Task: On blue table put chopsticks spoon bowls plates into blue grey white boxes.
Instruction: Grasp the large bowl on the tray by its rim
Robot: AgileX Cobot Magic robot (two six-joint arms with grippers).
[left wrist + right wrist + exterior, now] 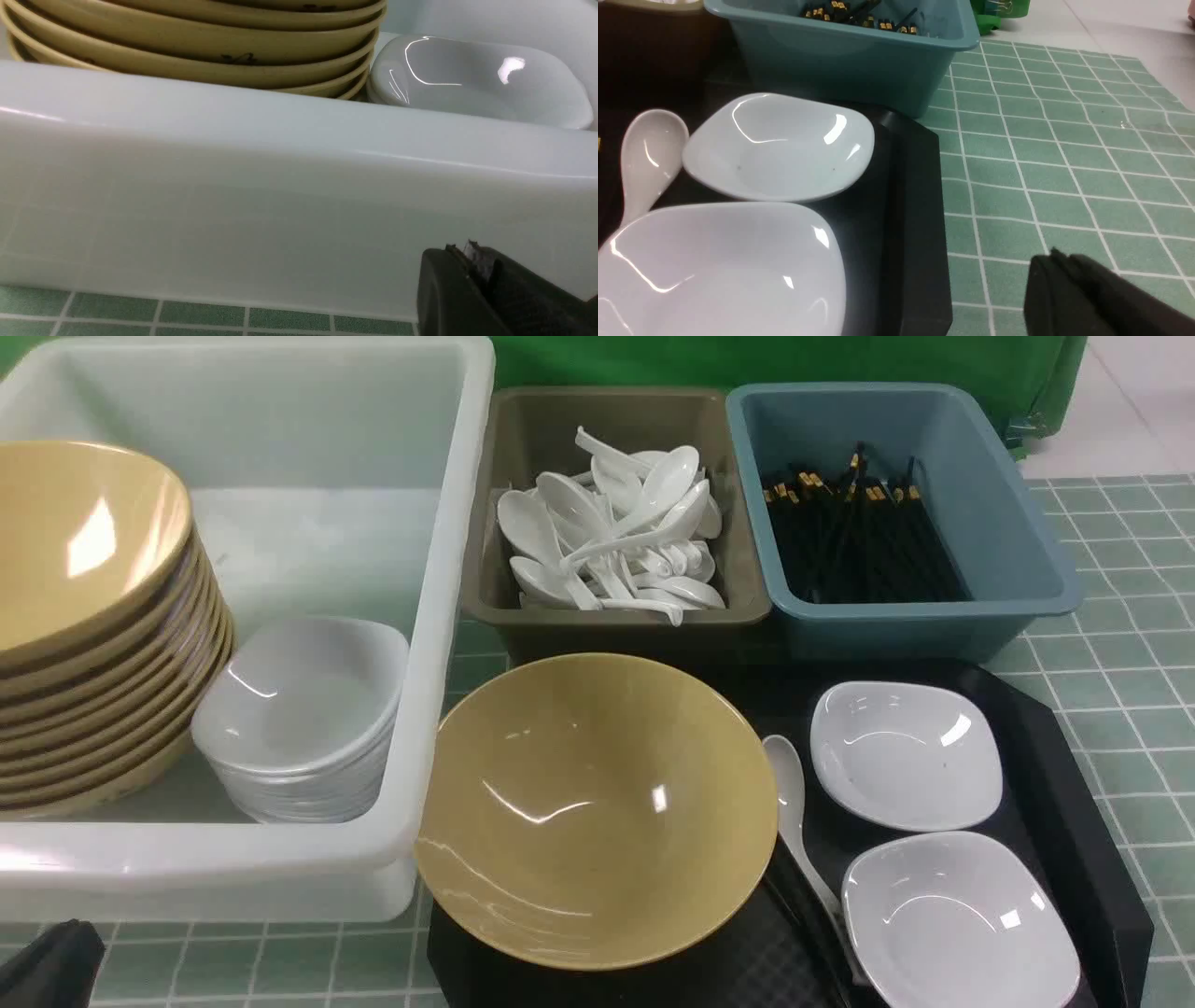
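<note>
My left hand (462, 254) and right hand (1052, 259) are pressed together, empty, low over the counter (1064, 140) either side of the black tray (906, 210). I reckon that leaves its bowl (597, 803), spoon (789, 775) and plates (906, 756) reachable.

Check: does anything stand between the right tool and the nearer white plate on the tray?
Only the black tray's raised rim lies between the right tool and the nearer white plate; above that rim nothing visible blocks the way.
</note>
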